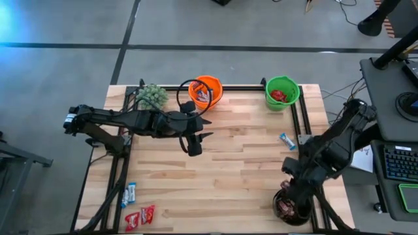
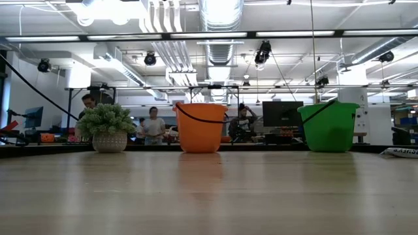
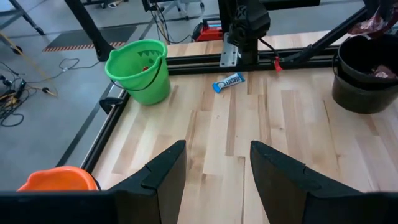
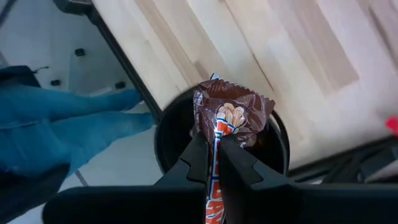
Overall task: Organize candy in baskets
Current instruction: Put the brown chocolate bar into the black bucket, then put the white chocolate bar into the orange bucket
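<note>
Candy sorting on my table: the right gripper (image 4: 214,158) hangs directly over the black basket (image 1: 290,207) at the near right corner, its fingers clenched on a dark brown candy bar (image 4: 231,115) whose crumpled end stands up above the pot's mouth. More brown wrappers lie inside that pot.

My left gripper (image 3: 214,171) sits over the middle of the wooden table (image 1: 241,176), just in front of the orange basket (image 1: 206,91), with its jaws spread and nothing between them. From its wrist camera I see bare planks ahead, a light blue-and-white bar (image 3: 228,81) lying alone near the far rail, and the green basket (image 3: 138,70) to the left of it.

From above, the orange basket holds blue-and-white wrappers, while the green one at the back right corner holds red. At the near left corner, two blue-and-white bars (image 1: 129,194) and two red bars (image 1: 140,217) lie loose on the wood. A fuzzy potted plant (image 1: 151,96) stands beside the orange basket, and people (image 2: 154,125) are visible in the room behind the table.
</note>
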You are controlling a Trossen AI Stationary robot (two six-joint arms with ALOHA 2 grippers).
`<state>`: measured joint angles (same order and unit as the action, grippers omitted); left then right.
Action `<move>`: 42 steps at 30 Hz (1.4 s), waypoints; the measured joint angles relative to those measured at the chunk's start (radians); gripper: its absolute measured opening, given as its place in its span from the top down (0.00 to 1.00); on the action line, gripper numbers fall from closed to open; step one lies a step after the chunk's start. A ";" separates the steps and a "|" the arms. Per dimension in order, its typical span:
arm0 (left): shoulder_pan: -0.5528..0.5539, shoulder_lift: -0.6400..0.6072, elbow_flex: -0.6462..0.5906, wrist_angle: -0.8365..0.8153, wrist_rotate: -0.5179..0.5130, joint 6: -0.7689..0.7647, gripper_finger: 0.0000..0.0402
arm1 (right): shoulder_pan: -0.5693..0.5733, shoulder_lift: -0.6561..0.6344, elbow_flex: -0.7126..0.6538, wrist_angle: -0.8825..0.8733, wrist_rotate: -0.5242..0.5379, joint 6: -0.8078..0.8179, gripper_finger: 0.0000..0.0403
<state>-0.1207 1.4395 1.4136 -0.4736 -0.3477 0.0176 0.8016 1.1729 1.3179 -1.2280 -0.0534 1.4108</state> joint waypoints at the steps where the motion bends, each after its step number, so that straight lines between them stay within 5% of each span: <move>1: 0.000 0.000 0.000 0.000 0.000 0.000 0.60 | 0.015 0.003 -0.008 0.002 0.001 0.022 0.98; 12: 0.000 0.000 0.000 0.000 0.000 0.033 0.60 | 0.138 0.083 -0.030 0.094 -0.007 0.128 0.98; 18: 0.000 0.000 0.000 -0.001 0.000 0.034 0.60 | 0.142 0.174 -0.030 0.118 -0.107 0.114 0.97; 32: 0.000 0.001 0.000 0.000 0.000 0.056 0.60 | 0.141 0.242 -0.031 0.109 -0.190 0.069 0.81; 37: 0.000 0.001 0.000 0.000 0.000 0.053 0.60 | 0.141 0.241 -0.031 -0.036 -0.153 0.032 0.74; 42: 0.000 0.001 0.000 0.000 0.000 0.053 0.60 | 0.140 0.221 -0.031 -0.337 -0.002 0.166 0.73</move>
<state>-0.1207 1.4403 1.4136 -0.4736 -0.3481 0.0704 0.9420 1.3935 1.2873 -1.5648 -0.0551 1.5771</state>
